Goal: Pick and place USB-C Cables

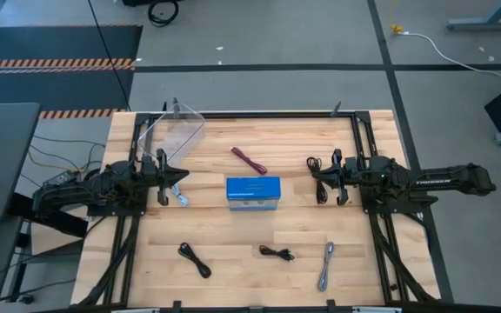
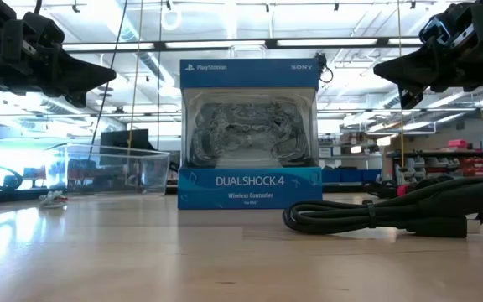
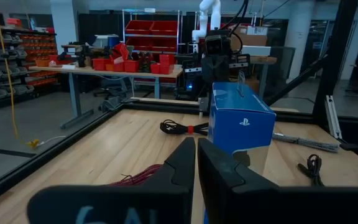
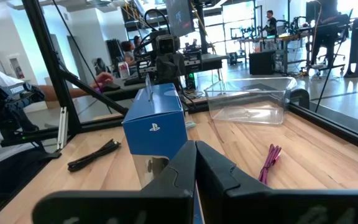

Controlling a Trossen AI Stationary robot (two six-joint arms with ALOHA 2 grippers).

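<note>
- Six short USB-C cables lie loose on the table, ringed around a blue box (image 1: 253, 193) at its centre, seen from above.
- A maroon cable (image 1: 249, 161), folded into a thin strip, lies at 12 o'clock from the box.
- A black cable (image 1: 320, 185), bundled small, lies at 3 o'clock, right under the right end effector (image 1: 318, 177).
- A silver-grey cable (image 1: 325, 266), laid out straight, is at 4 o'clock near the front edge.
- A second black cable (image 1: 277, 253), coiled and tied, is at 6 o'clock; in the low view it lies closest to the camera.
- A third black cable (image 1: 194, 259) stretches diagonally at 7 o'clock.
- A pale cable (image 1: 181, 197) lies at 9 o'clock, just beside the left end effector (image 1: 179, 179).
- The cables are well apart from each other, likely spread so each can be picked singly.
- A clear tub (image 1: 179, 132) stands at 10 o'clock near the far left corner, probably where the cables are meant to go; nothing shows inside it.
- The box, a game controller package, stands upright; it is not part of the job.
- The left end effector hovers above the table, fingers closed together, holding nothing.
- The right end effector hovers likewise, fingers closed and empty.
- Both arms face inward toward the box from opposite sides, looking like a resting pose; no cable seems picked yet.
</note>
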